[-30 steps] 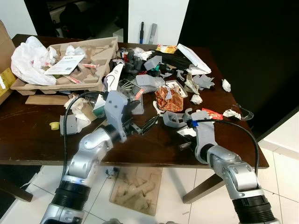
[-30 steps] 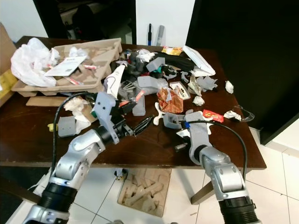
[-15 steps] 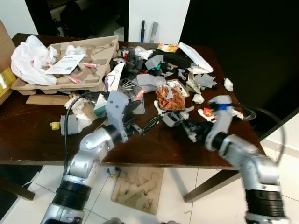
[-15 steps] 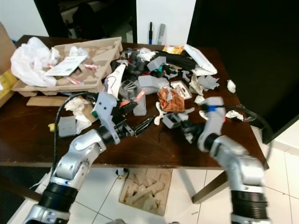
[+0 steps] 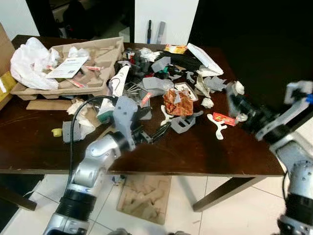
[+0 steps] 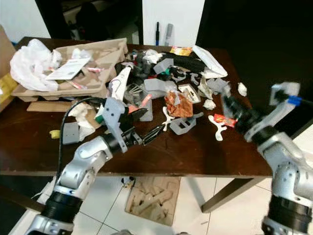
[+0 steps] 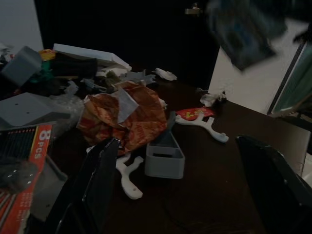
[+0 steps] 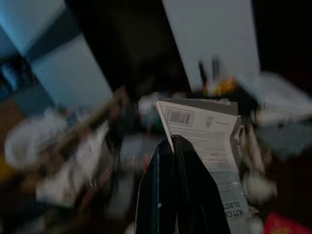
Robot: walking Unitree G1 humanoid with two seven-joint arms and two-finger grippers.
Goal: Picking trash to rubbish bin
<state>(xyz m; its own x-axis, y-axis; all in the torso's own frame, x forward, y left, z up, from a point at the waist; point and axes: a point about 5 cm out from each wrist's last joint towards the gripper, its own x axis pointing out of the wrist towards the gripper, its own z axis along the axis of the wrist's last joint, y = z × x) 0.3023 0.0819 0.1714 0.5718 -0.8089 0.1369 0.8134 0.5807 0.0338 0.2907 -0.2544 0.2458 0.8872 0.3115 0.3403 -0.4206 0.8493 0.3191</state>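
Trash covers the dark wooden table point(image 5: 205, 156). Among it are a crumpled orange wrapper point(image 5: 177, 102), a grey plastic box point(image 5: 182, 125), a white forked plastic piece point(image 5: 216, 126) and a red packet point(image 5: 225, 117). My left gripper point(image 5: 157, 133) hovers low over the table in front of the pile, open and holding nothing. In the left wrist view the grey box point(image 7: 165, 157) lies just ahead of its fingers point(image 7: 100, 170). My right gripper point(image 5: 237, 104), blurred, is raised over the table's right side. In the right wrist view it point(image 8: 170, 141) is shut on a white printed packet point(image 8: 209, 141) with a barcode.
A cardboard tray point(image 5: 105, 58) holding papers and a white plastic bag point(image 5: 29, 61) sits at the back left. Crumpled paper point(image 5: 83, 115) and a grey piece point(image 5: 68, 131) lie left of my left arm. Cardboard point(image 5: 142, 198) lies on the tiled floor under the table.
My right arm has swung from the table's front edge up and to the right, carrying the printed packet. The left arm has barely moved.
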